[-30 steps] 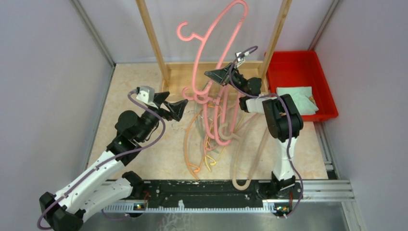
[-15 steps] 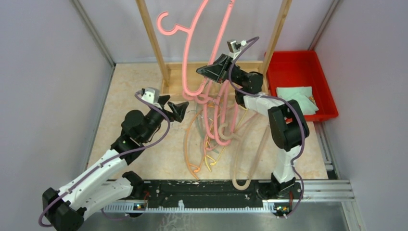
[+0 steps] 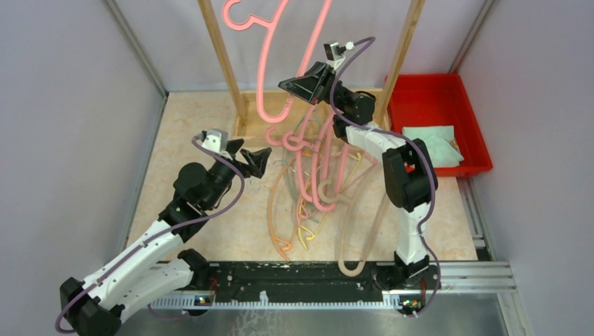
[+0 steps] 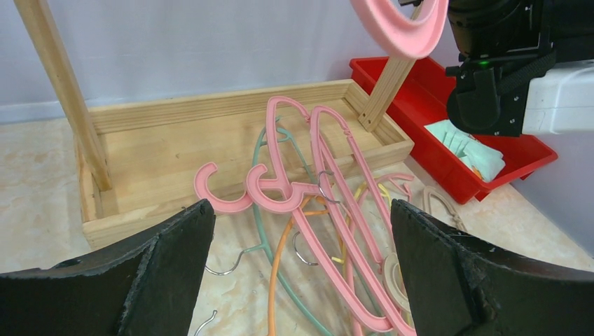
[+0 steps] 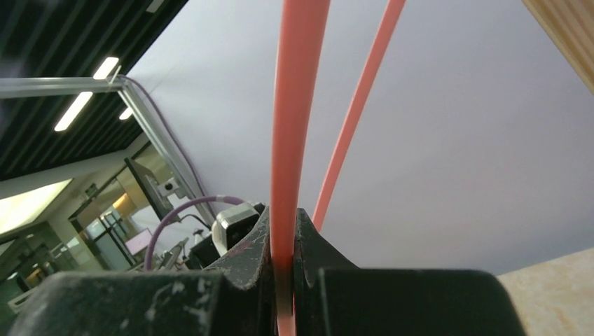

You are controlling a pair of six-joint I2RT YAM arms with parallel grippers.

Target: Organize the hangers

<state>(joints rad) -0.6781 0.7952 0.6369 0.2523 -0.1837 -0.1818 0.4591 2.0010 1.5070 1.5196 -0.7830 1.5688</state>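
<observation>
My right gripper [image 3: 300,85] is shut on a thick pink hanger [image 3: 266,63] and holds it high between the rack's posts. Its hook [image 3: 237,17] is at the top of the top view. In the right wrist view the pink bar [image 5: 298,105] runs up from between my closed fingers [image 5: 283,266]. A heap of pink, orange, yellow, pale green and beige hangers [image 3: 319,185] lies on the table. My left gripper [image 3: 251,158] is open and empty, left of the heap. In the left wrist view it frames two pink hooks [image 4: 270,192] and an orange hanger [image 4: 277,280].
The wooden rack has two upright posts [image 3: 218,52] [image 3: 403,49] and a shallow wooden base tray [image 3: 256,112], also in the left wrist view [image 4: 154,154]. A red bin [image 3: 438,112] with pale cloth stands at the right. Grey walls close both sides.
My right gripper has lifted the pink hanger higher and a little left; its hook rose toward the frame's top. My left gripper stayed open and barely moved.
</observation>
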